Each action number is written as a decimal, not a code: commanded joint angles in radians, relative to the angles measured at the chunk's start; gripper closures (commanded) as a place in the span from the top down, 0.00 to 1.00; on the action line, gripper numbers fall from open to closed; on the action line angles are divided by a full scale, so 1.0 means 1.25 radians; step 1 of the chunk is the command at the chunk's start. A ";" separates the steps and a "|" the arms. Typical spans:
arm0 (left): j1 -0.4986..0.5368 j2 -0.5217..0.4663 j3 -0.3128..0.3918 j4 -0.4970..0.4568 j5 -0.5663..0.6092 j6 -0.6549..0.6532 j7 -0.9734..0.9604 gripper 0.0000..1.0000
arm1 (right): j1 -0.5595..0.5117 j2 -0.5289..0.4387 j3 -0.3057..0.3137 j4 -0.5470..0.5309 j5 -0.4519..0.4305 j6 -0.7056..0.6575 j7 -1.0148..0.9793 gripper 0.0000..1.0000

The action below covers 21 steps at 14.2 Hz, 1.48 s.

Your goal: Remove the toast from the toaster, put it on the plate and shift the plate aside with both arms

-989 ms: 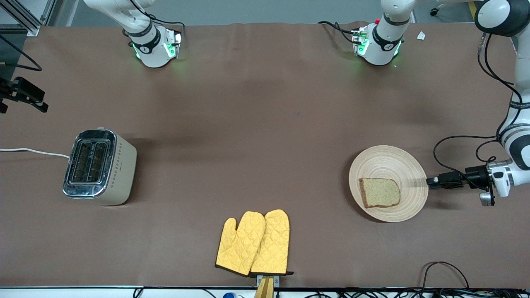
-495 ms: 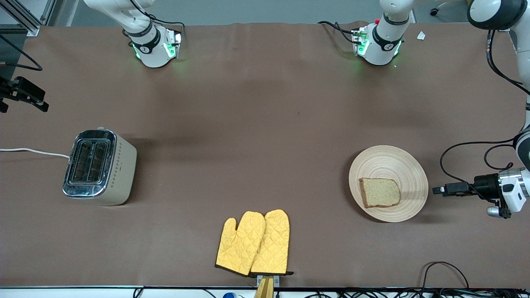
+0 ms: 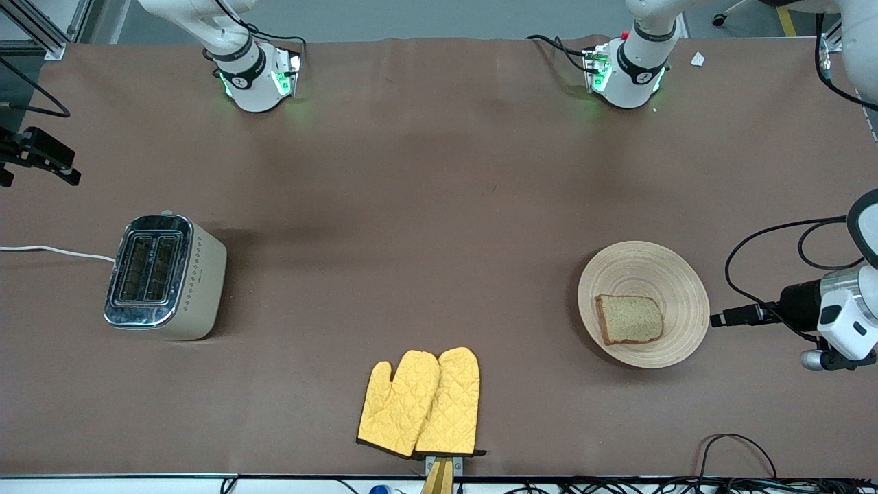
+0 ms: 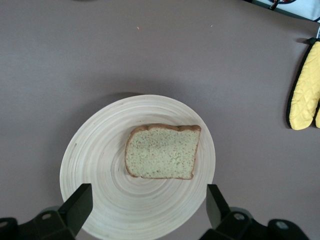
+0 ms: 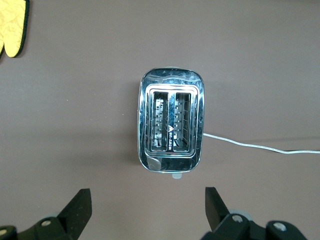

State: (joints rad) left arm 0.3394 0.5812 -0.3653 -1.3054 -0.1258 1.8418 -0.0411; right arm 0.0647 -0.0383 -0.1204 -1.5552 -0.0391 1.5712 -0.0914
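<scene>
Now that our left tool [image 3: 718, 319] has let go of the plate [image 3: 675, 274] and risen well above it, fingers spread, toast [image 3: 630, 319] rests on it; our right tool [image 5: 145, 210] waits open over the empty toaster [image 3: 164, 278]. Little seems left.

The left gripper [image 3: 720, 319], which touched the plate's [image 3: 675, 274] rim a second ago, now is high above it with its jaws spread wide. The left arm's wrist [image 3: 847, 322] now sits higher and closer to the table's end.
</scene>
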 commanded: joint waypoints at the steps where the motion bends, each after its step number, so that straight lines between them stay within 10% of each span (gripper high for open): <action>1: -0.015 -0.088 -0.002 -0.027 0.039 -0.062 -0.041 1.00 | -0.004 -0.007 0.003 -0.003 0.004 -0.005 0.002 1.00; 11: -0.209 -0.299 0.024 -0.038 0.272 -0.236 -0.122 1.00 | -0.005 -0.007 0.003 -0.004 0.003 -0.005 -0.002 1.00; 21: -0.351 -0.531 0.254 -0.249 0.115 -0.282 -0.085 1.00 | -0.005 -0.007 0.002 -0.006 0.004 -0.005 -0.003 1.00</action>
State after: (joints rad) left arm -0.0881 0.0020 -0.0695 -1.5055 0.0448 1.4595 -0.1576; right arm 0.0647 -0.0383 -0.1206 -1.5558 -0.0391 1.5691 -0.0915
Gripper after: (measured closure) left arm 0.000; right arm 0.000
